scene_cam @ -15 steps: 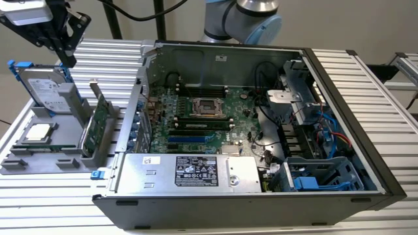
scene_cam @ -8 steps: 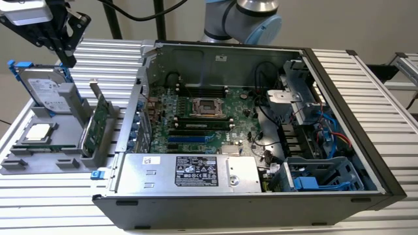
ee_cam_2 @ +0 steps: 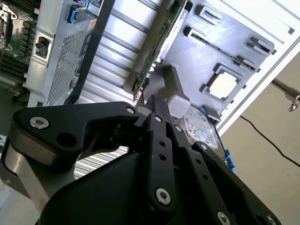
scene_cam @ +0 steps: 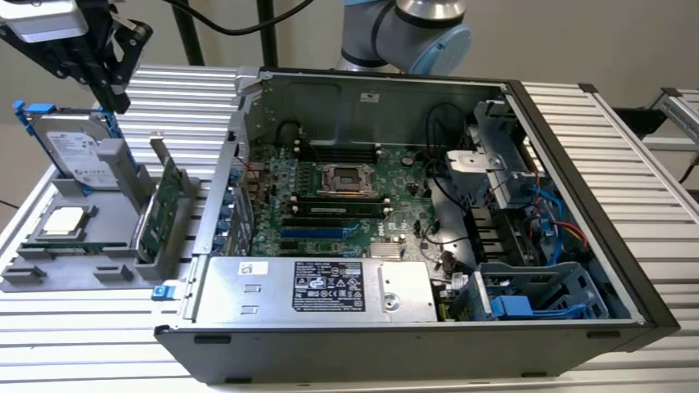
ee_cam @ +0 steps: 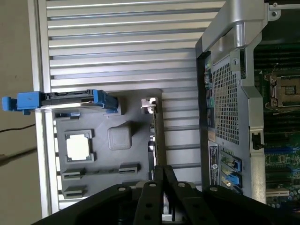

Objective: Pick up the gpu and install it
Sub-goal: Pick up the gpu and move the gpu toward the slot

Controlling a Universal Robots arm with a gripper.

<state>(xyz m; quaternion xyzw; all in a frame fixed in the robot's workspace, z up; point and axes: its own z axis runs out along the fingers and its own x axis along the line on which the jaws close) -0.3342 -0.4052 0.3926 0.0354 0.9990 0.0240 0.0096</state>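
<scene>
Hovering above holder point(scene_cam: 65, 274), exterior view: gripper point(scene_cam: 114, 102), fingers together, empty. First wrist view: gpu point(ee_cam: 158, 133) edge-on, table slats point(ee_cam: 182, 136) separating it from case point(ee_cam: 225, 93).

Black linkage gripper point(ee_cam_2: 149, 104) with silver screw heads; silver-grey arm point(scene_cam: 421, 24) with pale blue joint caps.

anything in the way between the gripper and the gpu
Nothing visible. The gripper hangs above the gpu, which stands on edge in the gray holder, with open air between them. The hard drive stands beside the gpu, off that line.
</scene>
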